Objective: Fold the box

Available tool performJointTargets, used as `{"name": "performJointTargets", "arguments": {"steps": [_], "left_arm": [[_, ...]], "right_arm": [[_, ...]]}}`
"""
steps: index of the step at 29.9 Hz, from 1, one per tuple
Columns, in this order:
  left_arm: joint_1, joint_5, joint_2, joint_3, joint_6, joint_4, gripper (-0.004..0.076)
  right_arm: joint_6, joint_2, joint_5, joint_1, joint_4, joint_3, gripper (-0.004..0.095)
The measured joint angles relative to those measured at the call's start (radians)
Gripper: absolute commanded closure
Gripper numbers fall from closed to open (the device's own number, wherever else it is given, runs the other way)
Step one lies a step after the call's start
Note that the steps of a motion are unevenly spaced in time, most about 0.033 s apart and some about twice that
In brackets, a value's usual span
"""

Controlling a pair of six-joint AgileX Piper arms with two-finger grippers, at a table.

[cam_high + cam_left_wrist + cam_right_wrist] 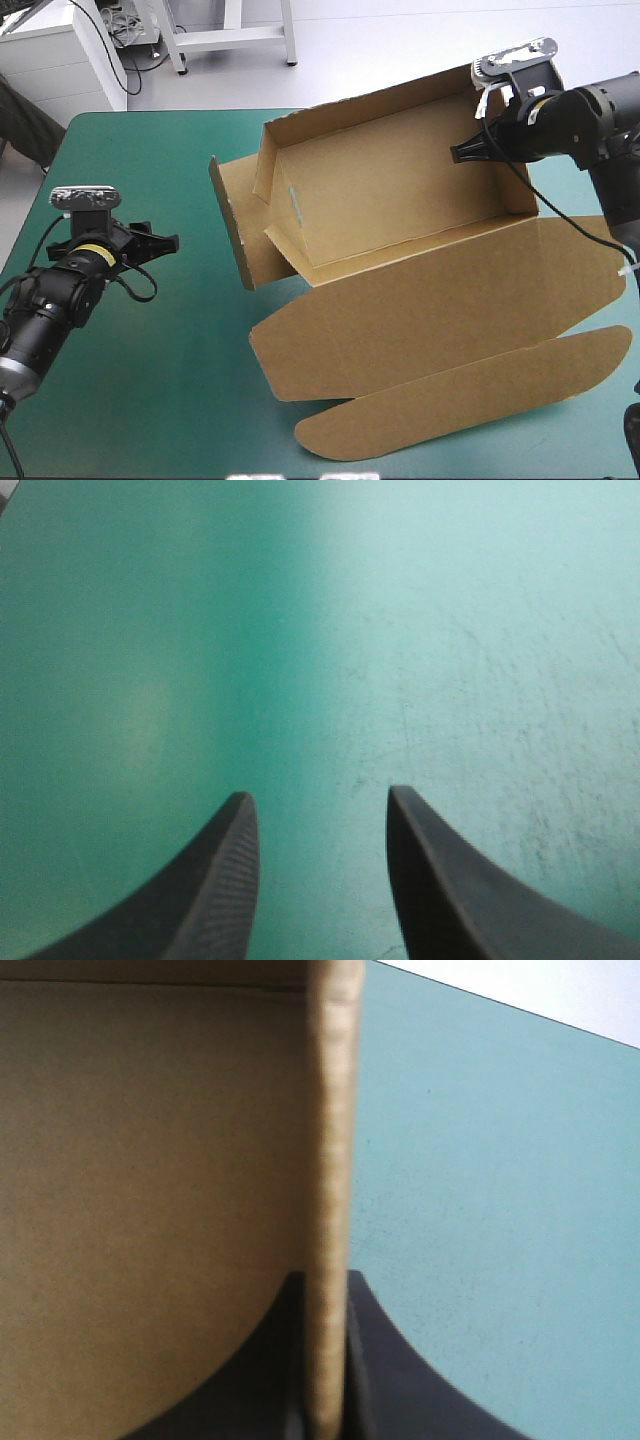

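On the box (pixel 400 200) wall, right gripper (pixel 460 153) clamps, mostly hidden; left gripper (pixel 172 241) apart.

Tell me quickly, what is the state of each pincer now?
Left pincer: open, empty.
Right pincer: shut on the box.

The table (pixel 140 400) lies bare across its left half, open ground before the left pincer (pixel 172 241). The box (pixel 400 190), walls raised and lid flat, fills the middle and right.
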Motion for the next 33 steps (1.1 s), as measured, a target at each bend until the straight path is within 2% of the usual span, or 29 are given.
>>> {"name": "performJointTargets", "arguments": {"steps": [5,10,14,18,23,29,33], "left_arm": [[0.085,-0.010,0.029,0.000,0.298,-0.362,0.0428],[0.092,-0.008,0.089,-0.001,0.713,-0.830,0.0428],[0.092,0.040,0.173,-0.001,1.047,-1.194,0.0428],[0.092,0.103,0.254,-0.001,1.272,-1.470,0.0428],[0.092,0.116,0.296,-0.002,1.415,-1.631,0.0428],[0.092,0.127,0.296,-0.003,1.442,-1.720,0.0428],[0.093,0.184,0.299,-0.005,1.486,-1.743,0.0423]], "right_arm": [[0.001,0.001,0.000,-0.071,0.075,0.000,0.0928],[-0.002,0.001,0.000,-0.082,0.095,0.000,0.0928],[-0.015,0.001,0.000,-0.084,0.128,0.000,0.0928],[-0.028,0.001,0.000,-0.084,0.160,0.000,0.0928],[-0.031,0.001,0.000,-0.084,0.165,0.000,0.0928],[-0.045,0.001,0.000,-0.084,0.165,0.000,0.0928],[-0.048,0.001,0.000,-0.084,0.165,0.000,0.0928]]}}
